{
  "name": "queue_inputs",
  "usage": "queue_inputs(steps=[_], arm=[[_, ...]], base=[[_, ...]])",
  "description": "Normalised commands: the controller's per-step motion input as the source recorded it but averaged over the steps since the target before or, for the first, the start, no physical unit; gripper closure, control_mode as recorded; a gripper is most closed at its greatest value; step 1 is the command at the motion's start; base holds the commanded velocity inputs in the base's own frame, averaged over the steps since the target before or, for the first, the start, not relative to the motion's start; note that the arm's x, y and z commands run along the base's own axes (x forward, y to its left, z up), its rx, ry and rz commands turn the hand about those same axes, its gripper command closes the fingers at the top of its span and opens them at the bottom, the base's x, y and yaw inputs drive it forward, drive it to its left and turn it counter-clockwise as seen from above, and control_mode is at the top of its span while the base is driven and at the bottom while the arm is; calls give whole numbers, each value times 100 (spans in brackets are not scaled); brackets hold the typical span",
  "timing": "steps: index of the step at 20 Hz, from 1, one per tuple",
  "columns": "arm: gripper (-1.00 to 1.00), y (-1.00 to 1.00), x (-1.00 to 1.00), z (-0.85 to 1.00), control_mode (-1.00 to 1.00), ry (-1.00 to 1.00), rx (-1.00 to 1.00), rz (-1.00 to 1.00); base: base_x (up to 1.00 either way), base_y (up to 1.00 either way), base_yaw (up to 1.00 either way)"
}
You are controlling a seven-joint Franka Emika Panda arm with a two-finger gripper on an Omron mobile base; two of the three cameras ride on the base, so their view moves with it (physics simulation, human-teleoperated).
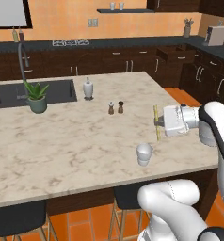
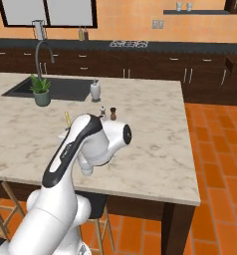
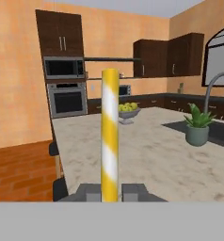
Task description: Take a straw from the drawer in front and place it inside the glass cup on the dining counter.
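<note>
With the jaws shut tight on it, the straw (image 3: 109,136) stands upright between the two dark fingertips (image 3: 134,190), striped yellow and white in the hand view. The gripper (image 1: 157,123) holds it near mid-length, so stick shows above and below the pinch in the left base view.

Step in hand: carry phase. Fetch is done; the drawer (image 1: 176,52) hangs pulled out on the far cabinet run. Straw is over the dining counter (image 1: 76,155), close to its right edge, hand pointing sideways across the top.

Glass cup (image 1: 144,154) stands near the front edge, toward the front-right corner, just left of and below the straw's lower tip. They are apart, not touching.

Next move, my read: shift the hand left and toward the front edge until the lower tip is over the cup mouth, keep the straw vertical, lower it, then release. The mouth is small, so alignment matters; a tilted straw could catch the rim or tip the cup. Whether the tip already clears the rim height I can't tell from these angles.

Count on the counter:
- one straw
- one glass cup
- two shakers (image 1: 116,108), mid-counter
- one soap bottle (image 1: 88,88), by the sink's right edge
- one potted plant (image 1: 37,97), at the sink's front edge
- one fruit bowl (image 3: 126,112), far end in the hand view
</note>
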Motion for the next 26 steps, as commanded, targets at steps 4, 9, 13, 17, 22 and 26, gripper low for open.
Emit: queue_inputs(steps=[4,9,13,17,22,26], arm=[[100,2,6,-21,-100,4,5,0],[100,0,8,-40,-100,6,3,0],[100,0,18,-26,-100,4,3,0],[100,0,27,-20,-100,4,2,0],[100,0,39,-15,-100,2,1,0],[100,0,36,-18,-100,2,0,0]], base=[[0,0,0],[0,0,0],[0,0,0],[0,0,0],[0,0,0],[0,0,0]])
